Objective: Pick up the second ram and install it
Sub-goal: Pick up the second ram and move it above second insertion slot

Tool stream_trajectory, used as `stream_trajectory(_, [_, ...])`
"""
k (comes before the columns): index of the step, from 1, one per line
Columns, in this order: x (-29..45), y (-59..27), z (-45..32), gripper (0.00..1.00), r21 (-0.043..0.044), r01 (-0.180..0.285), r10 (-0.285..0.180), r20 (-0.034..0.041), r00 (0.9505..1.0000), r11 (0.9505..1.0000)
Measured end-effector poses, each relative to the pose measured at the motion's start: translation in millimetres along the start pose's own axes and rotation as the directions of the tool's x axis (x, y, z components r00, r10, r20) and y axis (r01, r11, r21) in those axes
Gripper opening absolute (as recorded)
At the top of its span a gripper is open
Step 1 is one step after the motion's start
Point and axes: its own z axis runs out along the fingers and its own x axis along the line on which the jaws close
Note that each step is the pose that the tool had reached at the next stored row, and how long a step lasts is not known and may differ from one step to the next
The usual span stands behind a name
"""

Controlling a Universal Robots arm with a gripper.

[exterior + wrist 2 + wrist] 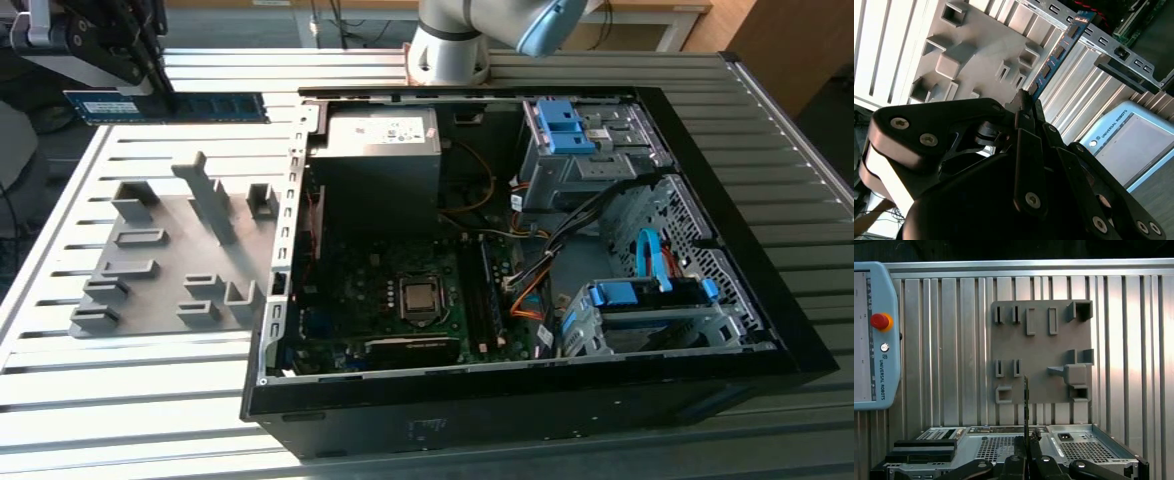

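gripper (1026,102) clamping second ram (180,107), clear of table (134,380)

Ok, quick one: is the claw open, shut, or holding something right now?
Claw: shut on the second ram, gripping it near its middle, held in the air off the table.
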Motion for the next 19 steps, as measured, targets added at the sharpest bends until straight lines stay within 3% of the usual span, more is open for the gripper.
stream_trajectory(11, [-0.6,-18.1,0.1,0.14,-0.0030,0.001,-0.001,-0.0002,1.0000,1.0000])
stream_trajectory(19, [-1.7,-49.1,0.7,0.14,-0.0041,0.001,-0.001,-0.0001,1.0000,1.0000])
